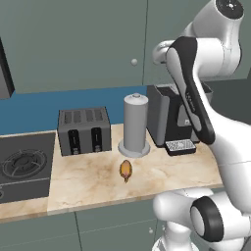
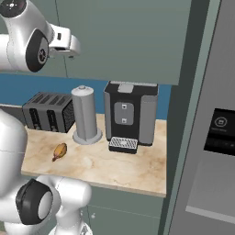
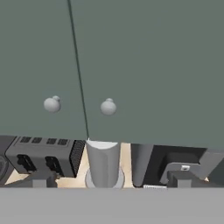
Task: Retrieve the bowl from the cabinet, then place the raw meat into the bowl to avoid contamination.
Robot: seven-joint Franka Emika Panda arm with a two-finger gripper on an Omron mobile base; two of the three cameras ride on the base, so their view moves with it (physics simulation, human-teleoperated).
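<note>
The cabinet [image 3: 131,65] is shut, so the bowl is hidden. The gripper [image 3: 109,186] is spread wide and empty, facing two knobs [image 3: 108,106] at mid-frame; one should be pinched squarely and pulled straight. The raw meat [image 1: 126,169] lies low centre on the counter [image 1: 162,176]

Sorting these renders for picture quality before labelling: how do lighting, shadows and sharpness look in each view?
Left base view: even, soft light, a faint shadow under the raw meat, no glare. Right base view: flat light, the fridge panel dark but readable. Hand view: the cabinet and its knobs slightly soft, no strong shadows.
</note>
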